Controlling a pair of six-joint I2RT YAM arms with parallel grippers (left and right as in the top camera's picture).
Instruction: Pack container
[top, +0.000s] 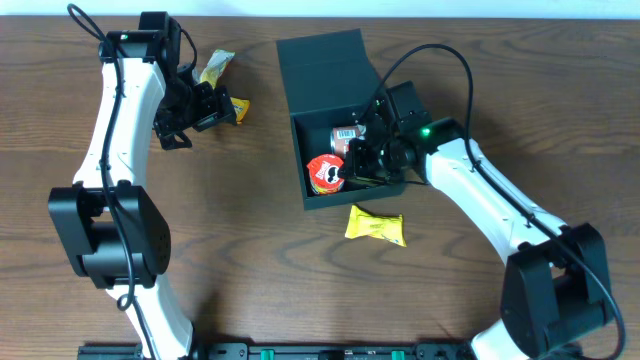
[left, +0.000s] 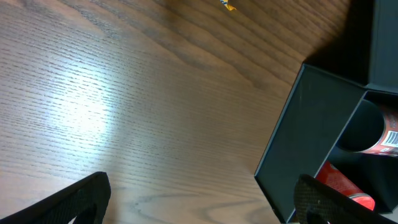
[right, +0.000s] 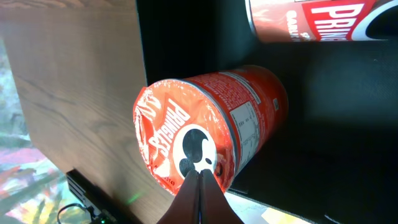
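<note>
Container (top: 355, 195) sits mid-table (top: 250, 260), flap lid thrown back toward the far edge. One red can stands upright and one lies on its side inside: near can (right: 205, 130) with its foil top facing the right wrist camera, far can (right: 311, 18) deeper in.

Right pincer (right: 200, 177) is down inside the container, clenched on nothing, tips just at the rim of the near can's top. Cannot tell whether they touch it.

Left pincer (left: 204, 183) is spread wide and empty, low over bare table, the container's outer wall just to its side in its own view.

Outside the container: one yellow packet (top: 375, 225) just by the front wall, two more (top: 217, 67) (top: 238, 108) near the left arm.

Risks, as I judge them:
- Clenched tips at a round can: any push tips it rather than picks it; the jaws would need to part first.
- Right arm withdrawing at a slant could catch the wall and drag the light cardboard.
- Left arm swinging near the wall could shove the container while the right is inside.
- Front packet could be knocked away by the right forearm.
</note>
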